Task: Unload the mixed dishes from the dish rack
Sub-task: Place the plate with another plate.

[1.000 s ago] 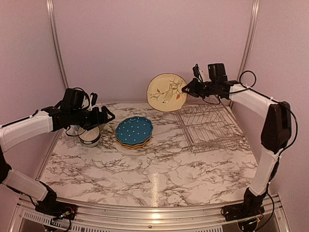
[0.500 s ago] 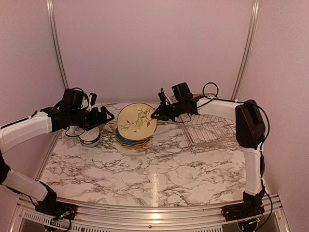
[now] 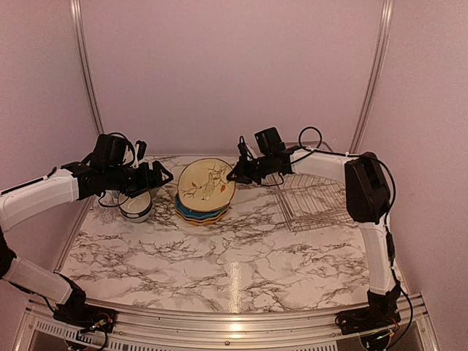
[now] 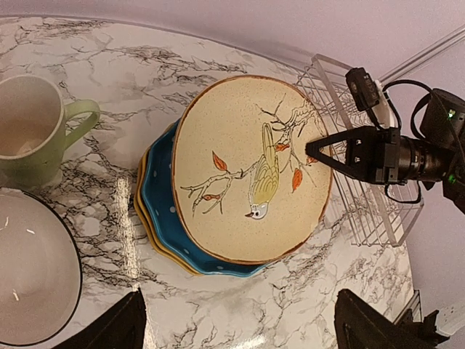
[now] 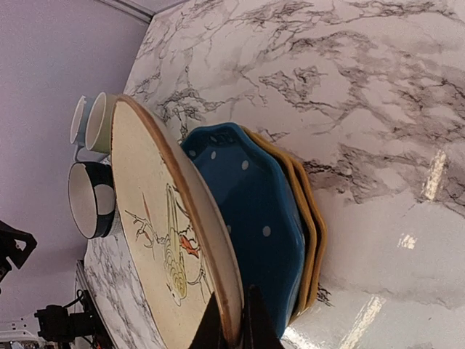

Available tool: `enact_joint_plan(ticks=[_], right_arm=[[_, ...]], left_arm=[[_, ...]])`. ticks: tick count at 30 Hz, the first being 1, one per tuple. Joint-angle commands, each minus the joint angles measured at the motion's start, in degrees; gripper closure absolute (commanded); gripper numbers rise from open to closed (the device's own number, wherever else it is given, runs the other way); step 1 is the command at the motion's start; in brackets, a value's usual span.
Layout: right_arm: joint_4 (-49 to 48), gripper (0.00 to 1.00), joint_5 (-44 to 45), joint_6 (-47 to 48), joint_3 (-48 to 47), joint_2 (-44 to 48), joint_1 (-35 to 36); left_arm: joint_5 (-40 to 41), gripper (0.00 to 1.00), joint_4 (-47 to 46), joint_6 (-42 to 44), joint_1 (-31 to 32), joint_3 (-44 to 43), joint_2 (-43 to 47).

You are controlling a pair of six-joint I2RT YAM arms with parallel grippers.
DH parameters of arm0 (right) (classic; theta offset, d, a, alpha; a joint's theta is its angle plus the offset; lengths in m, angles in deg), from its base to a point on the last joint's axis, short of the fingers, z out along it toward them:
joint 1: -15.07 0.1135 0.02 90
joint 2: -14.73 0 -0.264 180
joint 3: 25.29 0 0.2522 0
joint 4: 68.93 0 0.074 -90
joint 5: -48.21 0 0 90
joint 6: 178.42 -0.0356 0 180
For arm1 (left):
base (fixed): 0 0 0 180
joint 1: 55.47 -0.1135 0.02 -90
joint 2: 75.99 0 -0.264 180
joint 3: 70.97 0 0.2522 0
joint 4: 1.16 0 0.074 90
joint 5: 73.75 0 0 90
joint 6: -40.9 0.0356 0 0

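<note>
The cream branch-and-bird plate [image 3: 207,183] [image 4: 254,167] [image 5: 163,240] hangs tilted just over a stack made of a blue white-dotted plate [image 3: 187,210] [image 4: 161,207] [image 5: 254,211] and mustard-yellow plates [image 5: 309,225]. My right gripper [image 3: 234,174] [image 4: 311,151] [image 5: 234,327] is shut on the cream plate's right rim. The silver wire dish rack [image 3: 316,197] [image 4: 360,200] stands to the right, and no dishes show in it. My left gripper [image 3: 162,179] [image 4: 240,327] hovers open left of the stack, holding nothing.
A white bowl [image 3: 136,206] [image 4: 29,269] [image 5: 87,200] sits under my left gripper. A pale-green mug [image 4: 33,127] [image 5: 99,120] stands behind it, with a light-blue mug [image 5: 78,120] beside that. Pink walls close off the back and sides.
My right arm carried the cream plate from above the rack leftward and down to the plate stack, lowering it slightly more in the last half second. The left arm stayed still.
</note>
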Motion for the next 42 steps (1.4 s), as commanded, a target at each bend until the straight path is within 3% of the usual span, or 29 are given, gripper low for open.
enact_joint_plan(ticks=[1, 19, 30, 42], right_arm=[[-1.5, 1.00, -0.2, 0.4, -5.4, 0.1, 0.7], [6.0, 0.93, 6.2, 5.3, -11.8, -4.4, 2.6], [10.3, 0.83, 11.4, 8.2, -14.3, -5.4, 3.2], [13.9, 0.61, 15.6, 12.7, -11.9, 1.1, 3.3]], left_arm=[[0.6, 0.08, 0.6, 0.8, 0.1, 0.9, 0.8], [0.5, 0.08, 0.6, 0.8, 0.1, 0.6, 0.9], [0.6, 0.08, 0.8, 0.7, 0.1, 0.9, 1.7], [0.5, 0.08, 0.7, 0.4, 0.1, 0.8, 1.3]])
